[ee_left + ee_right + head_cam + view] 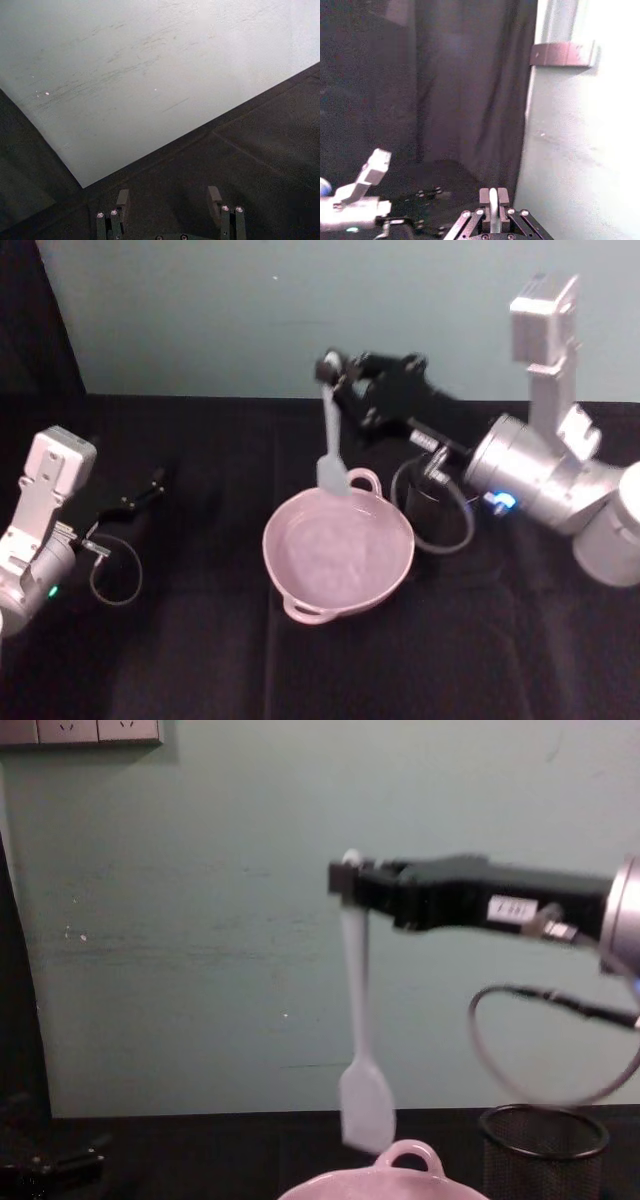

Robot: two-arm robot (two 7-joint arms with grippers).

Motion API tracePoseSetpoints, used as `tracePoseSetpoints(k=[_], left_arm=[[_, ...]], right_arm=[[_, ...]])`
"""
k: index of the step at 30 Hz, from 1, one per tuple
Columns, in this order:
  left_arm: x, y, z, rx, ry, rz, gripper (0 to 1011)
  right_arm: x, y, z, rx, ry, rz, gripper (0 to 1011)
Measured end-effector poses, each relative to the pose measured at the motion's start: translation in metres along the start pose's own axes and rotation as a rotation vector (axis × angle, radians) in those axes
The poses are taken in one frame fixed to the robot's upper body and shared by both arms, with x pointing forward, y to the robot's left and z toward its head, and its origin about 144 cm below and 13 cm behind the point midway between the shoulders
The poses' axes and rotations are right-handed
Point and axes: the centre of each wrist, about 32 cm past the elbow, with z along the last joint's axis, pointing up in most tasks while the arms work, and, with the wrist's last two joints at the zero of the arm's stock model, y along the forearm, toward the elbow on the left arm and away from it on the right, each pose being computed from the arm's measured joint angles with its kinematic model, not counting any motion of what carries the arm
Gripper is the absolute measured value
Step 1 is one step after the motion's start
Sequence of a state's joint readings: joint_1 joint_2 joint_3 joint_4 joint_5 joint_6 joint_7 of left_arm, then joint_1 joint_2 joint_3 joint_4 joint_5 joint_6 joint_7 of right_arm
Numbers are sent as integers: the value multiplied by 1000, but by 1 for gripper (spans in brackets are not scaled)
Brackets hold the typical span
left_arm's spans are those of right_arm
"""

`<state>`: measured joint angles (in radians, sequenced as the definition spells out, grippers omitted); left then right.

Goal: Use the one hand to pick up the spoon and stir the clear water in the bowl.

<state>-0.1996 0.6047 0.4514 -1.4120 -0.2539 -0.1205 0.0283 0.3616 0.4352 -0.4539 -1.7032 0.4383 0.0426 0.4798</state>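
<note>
Because the spoon (357, 1020) is a long, slim piece of white plastic, it should be treated as light, fairly stiff along its length and smooth enough to pivot in a pinch grip. The right tool (345, 880) is closed on the extreme handle end, and the spoon hangs near vertical beneath it, paddle head down. In the chest view the head sits just above the loop handle on the far rim of the pale pink bowl (340, 550), already out of the water after stirring. The right wrist view shows the handle (493, 207) clamped narrowly between the jaws. A hold this far from the head gives reach but little leverage: water drag on the flat paddle would probably try to swing the spoon about the pinch point, so slow, small circles are advisable. The bowl looks light and rests on black cloth over the table (200, 640); contact with its wall could shift it. A black mesh cup (543, 1150) stands just beside the bowl on the right. The left tool (170, 202) is parked low at the left, fingers spread and empty.
</note>
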Motion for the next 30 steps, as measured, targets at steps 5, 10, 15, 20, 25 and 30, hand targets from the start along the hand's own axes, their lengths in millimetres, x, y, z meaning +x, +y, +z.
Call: tracePoseSetpoints(k=[5, 10, 15, 20, 25, 30], left_arm=[[0, 0, 0, 0, 0, 0, 1011], [0, 0, 0, 0, 0, 0, 1011], [0, 0, 0, 0, 0, 0, 1011], [0, 0, 0, 0, 0, 0, 1011], [0, 0, 0, 0, 0, 0, 1011], [0, 0, 0, 0, 0, 0, 1011]], right_arm=[[12, -11, 18, 6, -43, -45, 105], [22, -28, 30, 5, -73, -108, 105], [27, -44, 30, 6, -75, -168, 105], [28, -52, 26, -12, -70, -210, 105], [30, -57, 19, -41, -50, -240, 105], [32, -63, 6, -65, -1, -278, 105]])
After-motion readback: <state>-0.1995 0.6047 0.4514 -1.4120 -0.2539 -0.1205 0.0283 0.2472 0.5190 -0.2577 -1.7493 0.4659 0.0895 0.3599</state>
